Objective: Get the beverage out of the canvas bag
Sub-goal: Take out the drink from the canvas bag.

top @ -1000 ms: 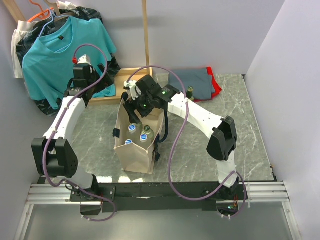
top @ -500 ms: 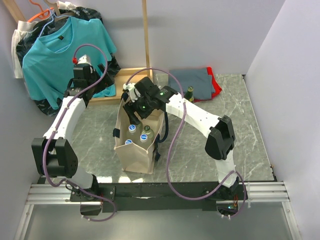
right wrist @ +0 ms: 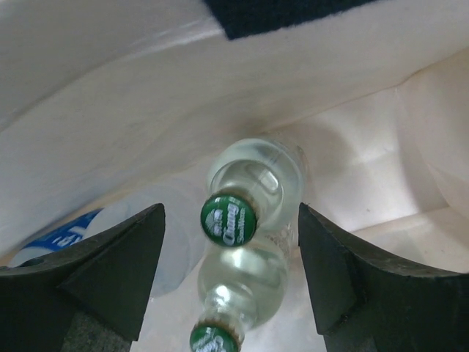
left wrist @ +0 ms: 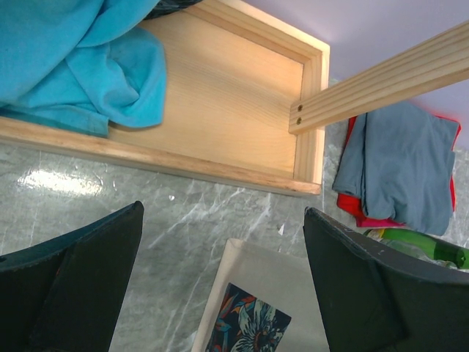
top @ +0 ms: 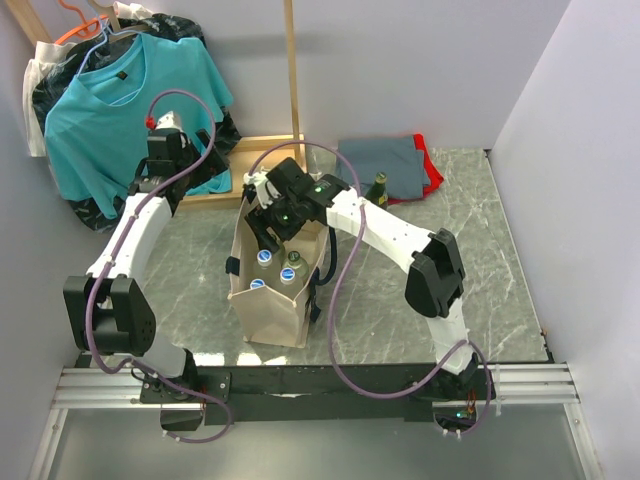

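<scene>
The beige canvas bag (top: 268,305) stands upright at the table's middle, with several capped bottles in it. My right gripper (top: 268,223) reaches down into its far end. In the right wrist view my right gripper (right wrist: 230,211) is open, its fingers on either side of a clear glass bottle with a green cap (right wrist: 229,218), not touching it. A second green-capped bottle (right wrist: 212,339) stands just below, and a blue-capped bottle (right wrist: 58,238) is at the left. My left gripper (top: 200,148) is open and empty, left of and beyond the bag. The left wrist view shows the bag's floral-printed corner (left wrist: 253,323) under the left gripper (left wrist: 223,209).
A wooden tray frame (left wrist: 220,95) with a turquoise shirt (top: 120,90) hanging over it stands at the back left. Folded grey and red cloths (top: 395,165) lie at the back, with a green bottle (top: 380,185) beside them. Black strap handles (top: 325,265) hang on the bag's right side.
My right gripper has moved a little lower into the bag. The left arm and the bag have not moved.
</scene>
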Robot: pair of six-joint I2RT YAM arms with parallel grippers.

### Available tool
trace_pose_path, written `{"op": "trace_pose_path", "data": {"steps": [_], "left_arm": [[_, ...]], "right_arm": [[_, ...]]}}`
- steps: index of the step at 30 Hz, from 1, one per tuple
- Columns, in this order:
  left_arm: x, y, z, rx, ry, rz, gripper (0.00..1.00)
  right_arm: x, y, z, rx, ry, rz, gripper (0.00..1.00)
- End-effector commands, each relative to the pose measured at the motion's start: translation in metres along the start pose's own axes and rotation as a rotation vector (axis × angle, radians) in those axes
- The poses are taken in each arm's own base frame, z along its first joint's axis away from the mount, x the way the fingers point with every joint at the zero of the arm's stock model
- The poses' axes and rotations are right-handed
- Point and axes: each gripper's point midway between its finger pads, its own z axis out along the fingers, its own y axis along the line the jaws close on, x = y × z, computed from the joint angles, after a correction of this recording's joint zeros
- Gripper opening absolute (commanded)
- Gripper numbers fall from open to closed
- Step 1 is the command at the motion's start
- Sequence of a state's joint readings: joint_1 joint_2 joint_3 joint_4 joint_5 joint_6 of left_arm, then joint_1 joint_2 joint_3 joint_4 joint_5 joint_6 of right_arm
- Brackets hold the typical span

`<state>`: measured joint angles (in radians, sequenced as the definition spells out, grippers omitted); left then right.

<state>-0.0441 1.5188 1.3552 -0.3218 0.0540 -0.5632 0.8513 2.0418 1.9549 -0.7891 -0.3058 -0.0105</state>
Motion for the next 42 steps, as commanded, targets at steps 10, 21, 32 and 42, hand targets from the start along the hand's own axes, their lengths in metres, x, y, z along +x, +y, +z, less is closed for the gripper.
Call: {"op": "trace_pose_path", "data": {"steps": [10, 21, 32, 42], "left_arm": [[-0.004, -0.005, -0.007, 0.018, -0.024, 0.006, 0.96], [-0.001, -0.003, -0.006, 0.016, -0.018, 0.004, 0.97], [-0.002, -0.004, -0.009, 0.018, -0.024, 0.007, 0.96], [0.001, -0.003, -0.015, 0.024, -0.024, 0.008, 0.96]], "right_arm": [[0.0, 0.007, 0.011, -0.041, 0.008, -0.018, 0.56], [-0.002, 0.009, 0.008, -0.045, 0.004, -0.03, 0.07], [-0.028, -0.005, -0.014, 0.075, -0.091, -0.031, 0.0], [-0.057, -0.01, -0.038, 0.142, -0.183, -0.041, 0.0]]}}
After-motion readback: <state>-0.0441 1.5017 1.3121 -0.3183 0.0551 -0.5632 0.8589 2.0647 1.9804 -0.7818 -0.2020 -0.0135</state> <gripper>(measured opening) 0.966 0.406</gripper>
